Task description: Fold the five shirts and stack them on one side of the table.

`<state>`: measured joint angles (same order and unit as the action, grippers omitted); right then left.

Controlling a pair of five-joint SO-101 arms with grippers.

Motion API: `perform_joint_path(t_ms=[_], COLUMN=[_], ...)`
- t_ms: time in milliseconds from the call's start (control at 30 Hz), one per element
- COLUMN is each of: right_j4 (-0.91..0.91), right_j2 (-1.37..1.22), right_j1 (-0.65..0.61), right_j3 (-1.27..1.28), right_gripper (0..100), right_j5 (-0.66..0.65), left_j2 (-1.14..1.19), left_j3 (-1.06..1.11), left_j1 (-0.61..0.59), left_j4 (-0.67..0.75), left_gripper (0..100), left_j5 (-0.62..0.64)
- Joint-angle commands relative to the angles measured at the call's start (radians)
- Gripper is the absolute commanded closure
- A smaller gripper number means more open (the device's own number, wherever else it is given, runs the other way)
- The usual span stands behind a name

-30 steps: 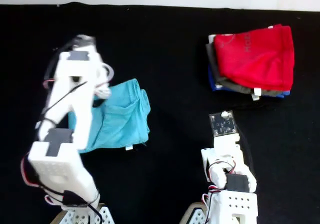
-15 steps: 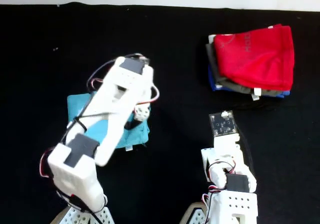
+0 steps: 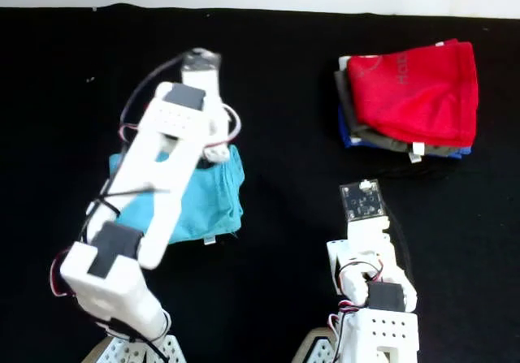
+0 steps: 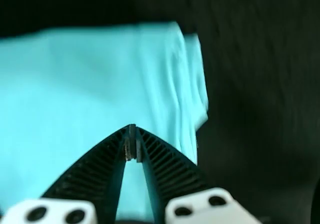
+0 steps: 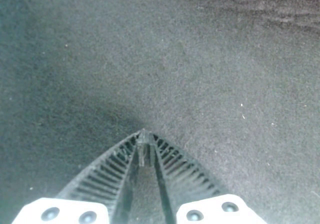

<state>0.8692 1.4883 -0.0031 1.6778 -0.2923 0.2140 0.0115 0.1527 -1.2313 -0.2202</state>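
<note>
In the high view, a teal shirt (image 3: pixel 210 199) lies folded on the left half of the black table (image 3: pixel 284 79), with the left arm (image 3: pixel 162 168) stretched over it. At the far right sits a stack with a red shirt (image 3: pixel 418 91) on top, a grey shirt (image 3: pixel 344 95) under it and a blue shirt (image 3: pixel 344 132) at the bottom. The right arm (image 3: pixel 367 253) is tucked at the near edge.

In the left wrist view, the left gripper (image 4: pixel 131 145) hangs over the teal cloth, its tips pressed together with nothing between them.

In the right wrist view, the right gripper (image 5: pixel 144 148) is clenched empty above bare black cloth.
</note>
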Motion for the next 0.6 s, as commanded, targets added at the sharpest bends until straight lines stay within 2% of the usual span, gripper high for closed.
perform_joint_path(t_ms=[0,133,300,567], right_j4=[0.004,0.002,0.002,0.002], right_j2=[0.013,0.013,0.013,0.013], right_j1=[0.012,0.012,0.012,0.012], right_j3=[0.084,0.084,0.084,0.084], right_gripper=[99.1,99.1,99.1,99.1], right_j5=[-0.006,-0.006,-0.006,-0.006], left_j2=[0.082,0.203,0.219,0.217], left_j3=[-0.031,-0.035,-0.156,-0.335], left_j1=[-0.015,0.059,0.14,0.128], left_j4=[0.072,0.075,0.061,-0.15], left_gripper=[99,99,99,99], left_j5=[0.006,0.008,0.049,0.081])
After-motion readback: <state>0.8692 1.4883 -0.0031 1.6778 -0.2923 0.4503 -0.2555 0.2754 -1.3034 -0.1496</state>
